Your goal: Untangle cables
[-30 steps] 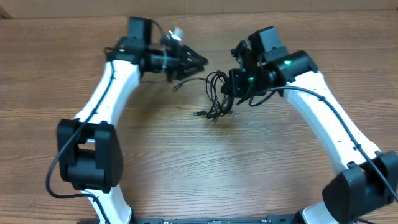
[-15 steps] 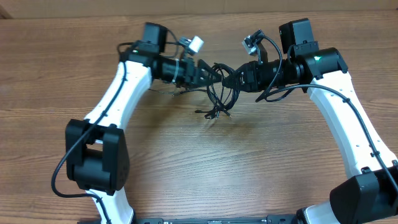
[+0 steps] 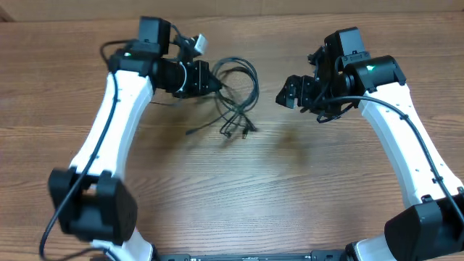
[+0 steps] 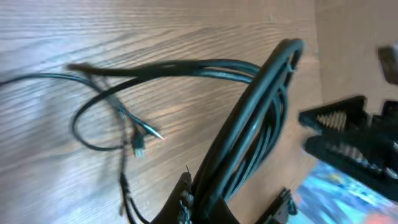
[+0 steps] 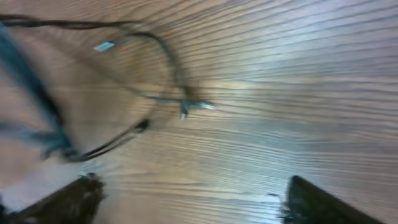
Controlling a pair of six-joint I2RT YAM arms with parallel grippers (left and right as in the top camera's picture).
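With the left pincer (image 3: 212, 80) clamped on the cables (image 3: 243, 90) and the right pincer (image 3: 288, 91) gaping empty, separating is underway; grabbing a loose strand likely comes next.

We find the cables (image 3: 238, 90) between our two grippers, toward the far side of the table (image 3: 254, 188). Their looped part runs into the left gripper (image 3: 216, 83), and their loose ends hang in the air nearer to us. Our right gripper (image 3: 287, 91) sits right of the loop, apart from it.
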